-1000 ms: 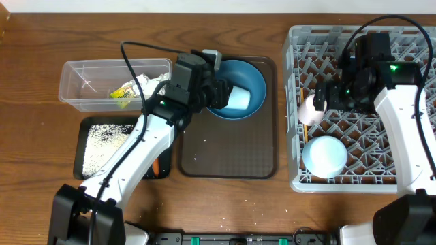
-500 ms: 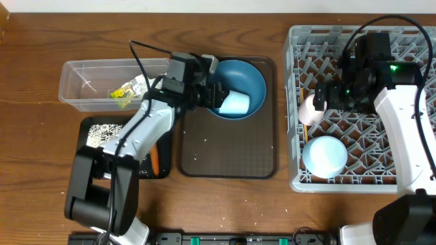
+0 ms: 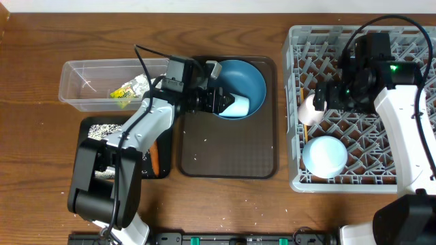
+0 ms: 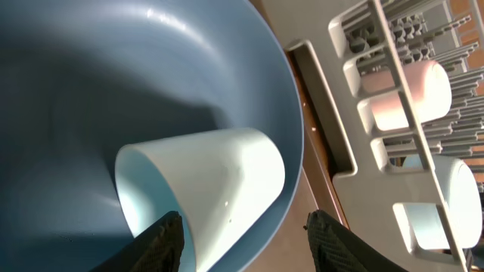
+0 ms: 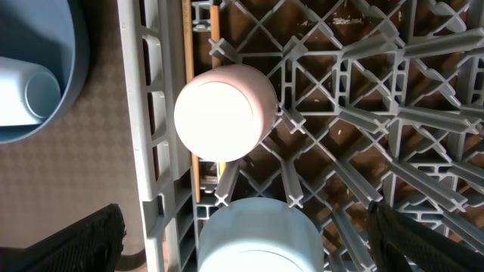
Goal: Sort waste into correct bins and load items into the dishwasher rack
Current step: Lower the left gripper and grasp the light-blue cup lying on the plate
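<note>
Surface: brown wooden table (image 3: 41, 41), seen from above.
Cup: the light-blue cup (image 4: 219, 181) lies on its side in the dark-blue plate (image 4: 113, 75), mouth towards the left arm. The plate sits on the brown serving tray (image 3: 225, 150).
Handling: probably light, stiff and smooth; likely to roll or slip in the curved plate.
Hold: best across the side wall near the rim.
Left gripper (image 4: 247, 240): jaws part-spread astride the cup's mouth end; a gap shows on one side, so nothing is clamped.
Right gripper (image 5: 246, 245): jaws wide and empty, over the dishwasher rack (image 3: 409, 156), beside the pink cup (image 5: 223, 113).
</note>
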You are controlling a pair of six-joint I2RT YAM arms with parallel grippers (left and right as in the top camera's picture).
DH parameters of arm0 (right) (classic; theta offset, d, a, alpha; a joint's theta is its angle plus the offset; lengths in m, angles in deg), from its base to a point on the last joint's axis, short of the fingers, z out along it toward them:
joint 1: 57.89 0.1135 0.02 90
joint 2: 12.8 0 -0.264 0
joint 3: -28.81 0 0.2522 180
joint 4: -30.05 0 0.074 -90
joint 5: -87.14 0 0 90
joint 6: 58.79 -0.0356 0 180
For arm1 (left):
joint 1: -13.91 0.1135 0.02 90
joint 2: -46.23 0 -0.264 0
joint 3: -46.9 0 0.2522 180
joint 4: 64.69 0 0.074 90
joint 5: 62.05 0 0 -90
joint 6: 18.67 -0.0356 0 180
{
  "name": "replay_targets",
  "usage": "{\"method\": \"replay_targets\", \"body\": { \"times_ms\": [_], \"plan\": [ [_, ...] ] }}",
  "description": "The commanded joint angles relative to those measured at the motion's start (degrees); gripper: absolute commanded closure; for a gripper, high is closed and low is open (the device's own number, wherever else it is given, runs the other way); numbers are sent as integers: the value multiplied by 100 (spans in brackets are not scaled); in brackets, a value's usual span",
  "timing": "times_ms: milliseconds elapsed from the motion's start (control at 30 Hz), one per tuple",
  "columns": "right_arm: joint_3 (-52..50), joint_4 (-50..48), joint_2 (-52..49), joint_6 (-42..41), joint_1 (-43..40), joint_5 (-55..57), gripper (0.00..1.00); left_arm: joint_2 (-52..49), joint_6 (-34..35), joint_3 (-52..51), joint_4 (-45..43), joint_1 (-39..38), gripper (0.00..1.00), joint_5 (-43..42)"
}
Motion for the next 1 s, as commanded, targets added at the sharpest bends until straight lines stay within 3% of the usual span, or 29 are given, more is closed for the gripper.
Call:
{"method": "replay_targets", "body": {
  "times_ms": [0,400,967],
  "plan": [
    [72,4,-4,13,-42,15,1,-68,-101,-11,125,0,45,-55],
    [72,4,-4,13,-42,15,1,-68,-101,-103,247,-7,51,85],
    [72,4,-4,13,-42,15,1,-70,-101,-348,186,-7,51,85]
  ]
}}
